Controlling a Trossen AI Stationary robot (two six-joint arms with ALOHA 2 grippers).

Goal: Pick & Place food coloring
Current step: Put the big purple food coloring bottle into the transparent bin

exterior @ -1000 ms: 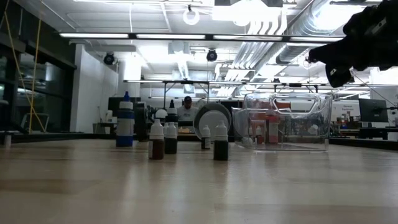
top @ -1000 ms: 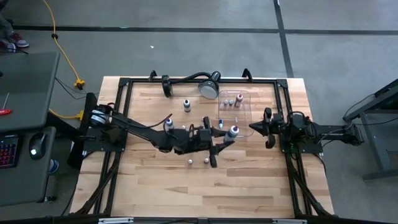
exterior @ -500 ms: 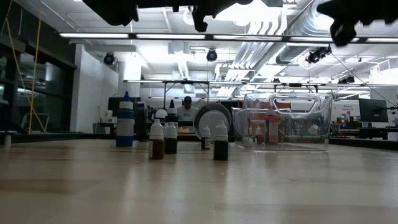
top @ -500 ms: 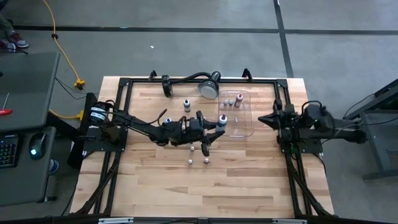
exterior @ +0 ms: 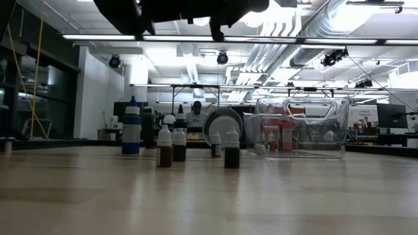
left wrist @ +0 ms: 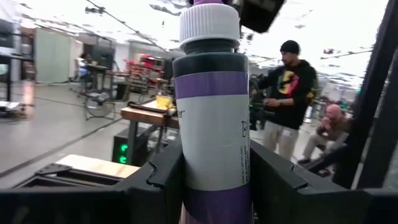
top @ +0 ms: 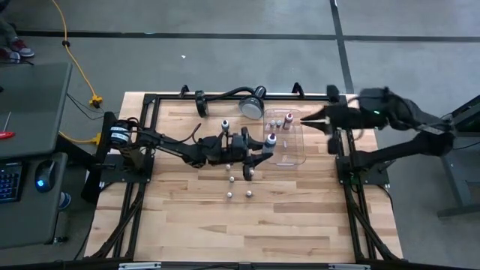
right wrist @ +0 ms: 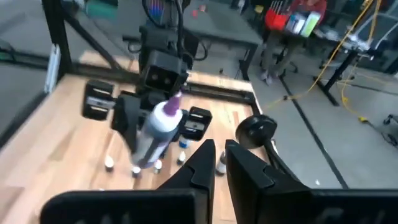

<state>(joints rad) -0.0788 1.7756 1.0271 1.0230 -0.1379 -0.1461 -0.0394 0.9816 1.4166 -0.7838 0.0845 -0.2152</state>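
My left gripper (top: 264, 146) is shut on a food coloring bottle (left wrist: 211, 112) with a white cap, a dark body and a purple-and-white label. It holds the bottle in the air by the left edge of the clear tray (top: 294, 152). A few more bottles (top: 282, 121) stand in the tray's far end. Others stand on their bases on the table (top: 229, 195), several of them in the low view (exterior: 232, 148). My right gripper (top: 306, 118) is raised high over the tray's right edge. It points toward the table's left, with a narrow gap between its fingers (right wrist: 208, 155) and nothing in it. My left gripper pinches the bottle's body (left wrist: 211, 171), below the cap, between its two fingers (left wrist: 163, 177), one on each side. The fingers come roughly level from the table's left and lie across the bottle. The bottle (right wrist: 158, 134) is lifted clear, cap up and somewhat tilted.
A round silver lamp head (top: 253, 107) on a black gooseneck sits at the far edge behind the tray. Black frame rails (top: 150, 112) border the table. Bare wood lies toward the near edge. People stand in the room beyond (left wrist: 289, 93).
My right gripper has risen steeply from well above the table beside the tray's right side and now hangs high, pointing left. My left gripper has carried the bottle a little toward the far edge and the tray's left side, and the bottle has stayed clear of the table.
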